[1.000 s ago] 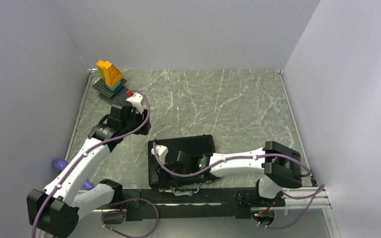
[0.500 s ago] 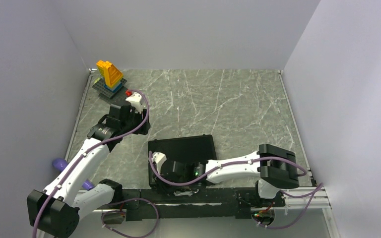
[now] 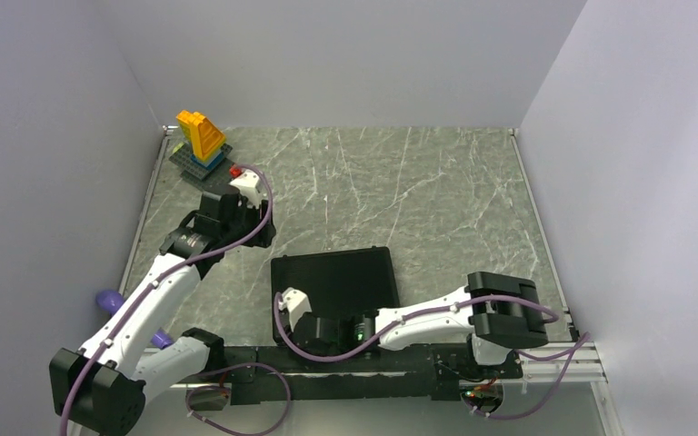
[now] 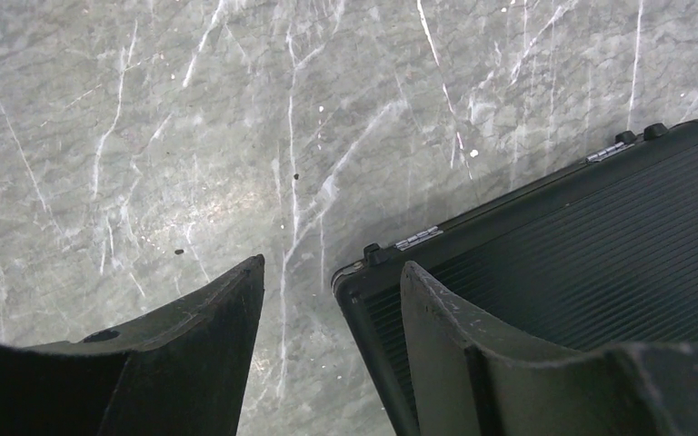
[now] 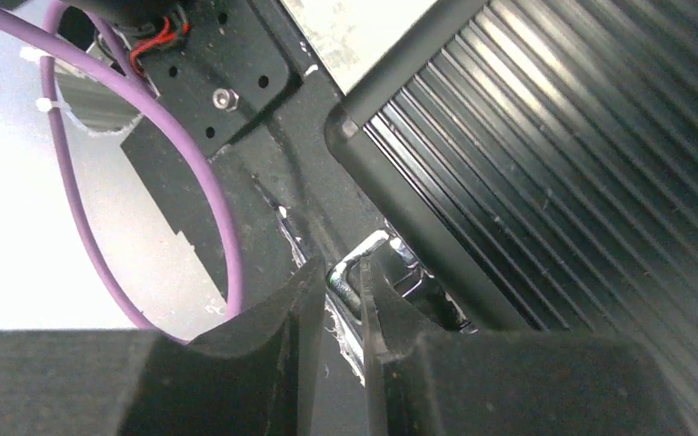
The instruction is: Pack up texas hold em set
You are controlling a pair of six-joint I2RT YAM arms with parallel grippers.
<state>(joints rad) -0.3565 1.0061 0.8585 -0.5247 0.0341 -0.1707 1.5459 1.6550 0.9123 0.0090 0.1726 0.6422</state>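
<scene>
1 flat black ribbed rectangular case (image 3: 336,277), long axis left-right, 2 silver hinges (image 4: 415,238) facing far | right gripper (image 5: 356,300) pinching 1 silver metal latch (image 5: 373,243) | left gripper (image 4: 332,266) spread

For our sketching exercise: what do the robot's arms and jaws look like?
Left arm and right arm: white links, black joints, purple cable looped alongside each. Jaws are matte black wedges. A green light glows near the right wrist.

Lab cell: white walls (image 3: 345,54) enclose marble tabletop (image 3: 436,191).
</scene>
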